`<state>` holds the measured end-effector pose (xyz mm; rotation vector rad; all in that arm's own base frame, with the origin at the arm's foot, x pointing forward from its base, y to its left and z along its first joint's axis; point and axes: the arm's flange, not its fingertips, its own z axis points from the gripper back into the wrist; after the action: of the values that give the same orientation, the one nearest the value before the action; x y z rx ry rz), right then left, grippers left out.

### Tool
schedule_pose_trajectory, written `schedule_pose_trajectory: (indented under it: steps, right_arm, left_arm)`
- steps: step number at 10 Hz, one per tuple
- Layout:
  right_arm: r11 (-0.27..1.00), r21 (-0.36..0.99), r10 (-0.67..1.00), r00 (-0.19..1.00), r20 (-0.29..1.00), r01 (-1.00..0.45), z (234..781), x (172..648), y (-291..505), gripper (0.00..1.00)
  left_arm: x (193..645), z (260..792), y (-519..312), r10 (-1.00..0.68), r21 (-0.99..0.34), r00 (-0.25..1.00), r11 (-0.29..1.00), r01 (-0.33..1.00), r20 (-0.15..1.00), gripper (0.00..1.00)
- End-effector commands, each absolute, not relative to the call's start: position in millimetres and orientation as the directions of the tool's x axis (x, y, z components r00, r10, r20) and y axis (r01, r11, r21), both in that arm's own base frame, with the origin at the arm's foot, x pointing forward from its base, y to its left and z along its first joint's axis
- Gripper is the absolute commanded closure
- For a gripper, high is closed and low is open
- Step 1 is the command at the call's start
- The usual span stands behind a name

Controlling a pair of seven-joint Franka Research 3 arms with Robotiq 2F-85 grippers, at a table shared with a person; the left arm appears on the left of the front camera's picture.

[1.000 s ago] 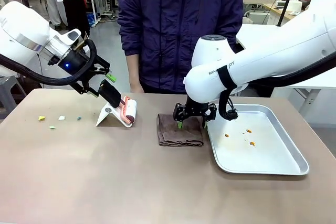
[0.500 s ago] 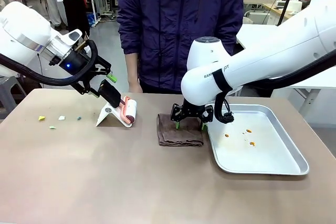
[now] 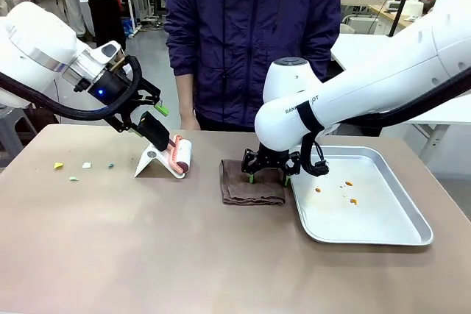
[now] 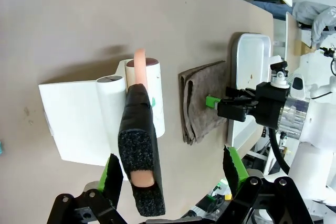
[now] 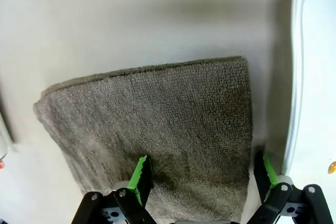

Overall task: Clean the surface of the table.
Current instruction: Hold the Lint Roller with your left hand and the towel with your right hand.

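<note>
The brownish-tan table carries a few small paper scraps at its left. A lint roller rests on a white stand, its black handle slanting up. My left gripper is open, with the handle between its green fingers, close to one of them. A folded brown cloth lies mid-table. My right gripper hovers open just over the cloth's right end, its fingers straddling it.
A silver tray with a few orange crumbs sits right of the cloth, its rim close to my right fingers. A person in a dark jacket stands at the far edge.
My left gripper has edged right along the roller handle, and its jaws have narrowed slightly. The right gripper has barely moved over the cloth.
</note>
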<state>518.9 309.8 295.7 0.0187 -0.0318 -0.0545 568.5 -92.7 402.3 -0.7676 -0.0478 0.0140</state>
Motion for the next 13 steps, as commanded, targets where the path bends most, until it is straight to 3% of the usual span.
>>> schedule_pose_trajectory:
  steps: [1,2,3,4,5,6,7,8,13]
  right_arm:
    - [0.997,-0.001,-0.083,0.995,0.049,0.083,296,522,318,0.0]
    - [0.997,-0.001,-0.082,0.995,0.052,0.082,296,523,318,0.59]
    - [0.998,0.003,-0.069,0.996,0.052,0.069,295,523,318,0.6]
    - [0.998,0.003,-0.07,0.996,0.048,0.07,294,523,317,1.0]
    - [0.997,0.009,-0.074,0.996,0.042,0.074,293,524,317,0.62]
    - [0.997,0.011,-0.075,0.996,0.04,0.075,293,524,317,1.0]
    - [0.997,0.015,-0.078,0.996,0.037,0.077,292,525,316,1.0]
    - [0.997,0.016,-0.081,0.996,0.034,0.08,291,525,316,1.0]
    - [0.997,0.015,-0.081,0.996,0.028,0.081,290,525,316,1.0]
  left_arm:
    - [568,405,-96,0.055,-0.701,0.997,0.713,0.001,0.058,0.13]
    - [569,405,-97,0.059,-0.691,0.997,0.723,-0.004,0.057,0.6]
    - [569,405,-98,0.058,-0.684,0.997,0.729,-0.007,0.052,0.73]
    - [568,405,-98,0.056,-0.682,0.997,0.731,-0.011,0.045,1.0]
    - [568,404,-99,0.056,-0.673,0.998,0.74,-0.017,0.036,1.0]
    - [569,403,-94,0.054,-0.672,0.998,0.74,-0.019,0.031,1.0]
    - [569,402,-90,0.051,-0.675,0.998,0.738,-0.016,0.033,0.96]
    - [570,402,-89,0.043,-0.672,0.998,0.741,-0.008,0.035,1.0]
    - [570,402,-82,0.05,-0.688,0.998,0.725,-0.008,0.042,1.0]
